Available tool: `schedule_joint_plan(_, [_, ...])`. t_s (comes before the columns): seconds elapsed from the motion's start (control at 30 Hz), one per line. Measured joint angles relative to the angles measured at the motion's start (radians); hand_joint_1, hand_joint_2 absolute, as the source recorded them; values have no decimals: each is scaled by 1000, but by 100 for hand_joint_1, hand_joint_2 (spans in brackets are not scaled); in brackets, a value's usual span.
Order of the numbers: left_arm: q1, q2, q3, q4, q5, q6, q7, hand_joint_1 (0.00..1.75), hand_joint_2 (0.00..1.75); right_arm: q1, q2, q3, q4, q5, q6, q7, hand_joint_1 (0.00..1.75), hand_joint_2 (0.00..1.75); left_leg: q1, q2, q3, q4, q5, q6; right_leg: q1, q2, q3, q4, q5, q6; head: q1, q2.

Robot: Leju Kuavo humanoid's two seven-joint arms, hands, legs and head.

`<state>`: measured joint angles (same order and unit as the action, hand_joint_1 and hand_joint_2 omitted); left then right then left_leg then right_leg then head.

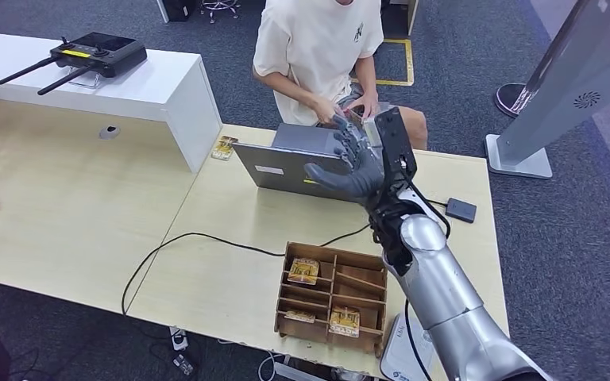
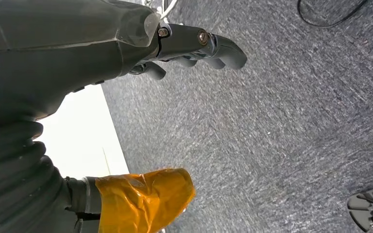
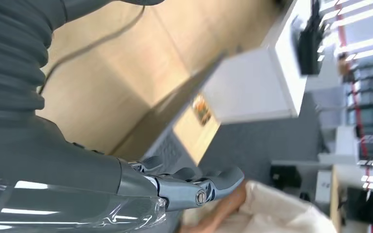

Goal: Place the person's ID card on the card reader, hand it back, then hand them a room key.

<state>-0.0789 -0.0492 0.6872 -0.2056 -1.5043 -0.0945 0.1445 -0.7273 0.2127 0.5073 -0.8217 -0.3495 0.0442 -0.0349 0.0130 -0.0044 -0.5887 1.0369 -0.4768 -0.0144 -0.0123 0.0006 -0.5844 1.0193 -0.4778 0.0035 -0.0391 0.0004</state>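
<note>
My right hand point(image 1: 353, 163) is raised above the grey laptop point(image 1: 286, 163) and reaches toward the seated person point(image 1: 318, 48), fingers spread and nothing in it. The person's hands point(image 1: 349, 105) sit just beyond my fingertips; I cannot tell whether they hold a card. In the right wrist view my right hand point(image 3: 189, 183) is bare, with the person's forearm point(image 3: 221, 213) close behind it. A white card reader point(image 1: 461, 209) lies on the table to the left of my arm. Patterned key cards point(image 1: 303, 271) lie in a wooden divider box point(image 1: 369, 287). My left hand point(image 2: 194, 46) hangs over carpet, holding nothing.
A black cable point(image 1: 198, 236) runs across the light wooden table point(image 1: 222, 294) toward my right arm. Another patterned card point(image 1: 224, 148) lies beside the white counter point(image 1: 127, 87), which carries a black antenna device point(image 1: 95, 54). A white kiosk stand point(image 1: 556, 87) stands at the right.
</note>
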Motion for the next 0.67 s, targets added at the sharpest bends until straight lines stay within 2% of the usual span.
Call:
schedule_joint_plan(0.07, [8, 0, 3, 0, 7, 3, -5, 0, 175, 84, -9, -8, -78, -78, 65, -19, 0, 0, 0, 0, 0, 0, 0, 0, 0, 0, 0, 0, 0, 0, 0, 0])
schedule_joint_plan(0.2, [21, 0, 13, 0, 18, 5, -16, 0, 175, 280, -52, -13, -249, -226, 212, -80, 0, 0, 0, 0, 0, 0, -2, 0, 0, -1, 0, -1, -1, 0, 0, 0])
schedule_joint_plan(0.37, [34, 0, 24, 0, 31, 10, -22, 0, 175, 496, -117, -17, -400, -281, 347, -154, 0, 0, 0, 0, -1, 0, -3, 0, 0, 0, 0, -1, -1, 0, 0, 0])
schedule_joint_plan(0.53, [41, 1, 37, 0, 46, 11, -22, 0, 175, 646, -168, -29, -494, -280, 394, -199, 0, 0, 0, 0, -1, 0, -3, 0, 0, 0, 0, -1, -2, 1, 0, 0])
schedule_joint_plan(0.67, [43, 2, 49, 0, 56, 11, -22, 0, 175, 721, -202, -36, -543, -271, 400, -223, 0, 0, 0, 0, -1, 0, -3, 0, 0, 0, 0, -1, -2, 1, 0, 0])
